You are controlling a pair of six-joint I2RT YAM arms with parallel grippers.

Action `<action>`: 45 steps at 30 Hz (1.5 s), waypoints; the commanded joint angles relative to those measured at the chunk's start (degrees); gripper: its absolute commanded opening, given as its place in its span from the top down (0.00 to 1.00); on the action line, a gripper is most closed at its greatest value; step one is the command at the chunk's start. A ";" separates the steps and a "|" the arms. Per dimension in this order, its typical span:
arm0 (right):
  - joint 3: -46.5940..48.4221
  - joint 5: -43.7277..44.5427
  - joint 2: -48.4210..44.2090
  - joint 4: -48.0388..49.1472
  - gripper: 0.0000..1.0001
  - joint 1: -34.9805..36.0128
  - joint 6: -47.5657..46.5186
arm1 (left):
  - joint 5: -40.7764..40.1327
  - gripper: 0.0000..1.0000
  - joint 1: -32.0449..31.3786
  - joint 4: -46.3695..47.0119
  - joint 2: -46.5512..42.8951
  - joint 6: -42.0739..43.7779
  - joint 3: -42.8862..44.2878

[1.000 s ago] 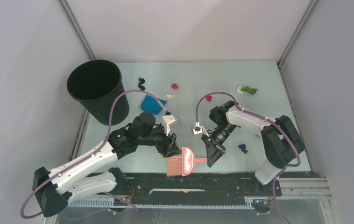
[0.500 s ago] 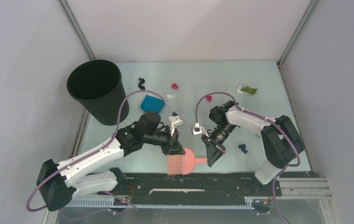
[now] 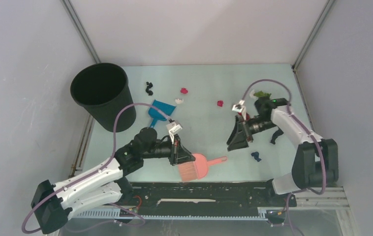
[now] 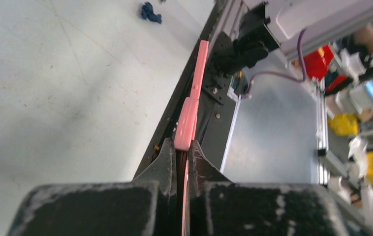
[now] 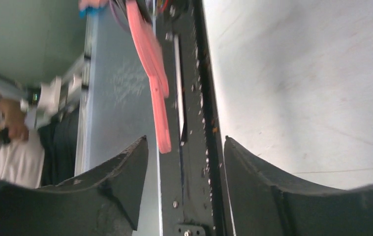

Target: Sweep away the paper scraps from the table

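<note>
My left gripper (image 3: 184, 158) is shut on the head of the pink brush (image 3: 197, 167), well above the table (image 3: 204, 123) near its front rail. In the left wrist view the brush (image 4: 194, 93) runs edge-on out of the shut gripper (image 4: 180, 150). My right gripper (image 3: 233, 138) stands open and apart from the brush handle; its wrist view shows the gripper (image 5: 184, 142) holding nothing, with the brush (image 5: 150, 54) ahead. Paper scraps lie scattered: black (image 3: 149, 88), red (image 3: 184, 90), white (image 3: 178, 101), red (image 3: 219, 103), green (image 3: 262, 93), dark blue (image 3: 256, 156) (image 4: 151, 12).
A black bin (image 3: 100, 96) stands at the back left. The blue dustpan (image 3: 157, 110) lies just right of it, above my left arm. A black rail (image 3: 199, 191) (image 5: 194, 123) borders the near edge, and grey walls enclose the other sides.
My left gripper closed on the brush head. My right gripper let go of the handle, opened, and moved up and toward the back of the table. The brush swung a little, handle still pointing right.
</note>
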 commanded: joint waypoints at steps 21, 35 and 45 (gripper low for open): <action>-8.06 -4.19 -11.05 20.43 0.13 -4.58 20.32 | -9.49 1.00 -0.16 58.08 9.60 -32.22 -17.89; -2.33 -7.66 -3.87 0.15 0.53 -2.16 -1.33 | -6.30 1.00 -0.22 68.91 20.56 -35.63 -16.88; -2.00 -8.15 -3.96 0.05 0.56 -1.45 -0.13 | -6.39 1.00 -0.19 69.07 22.16 -35.24 -16.39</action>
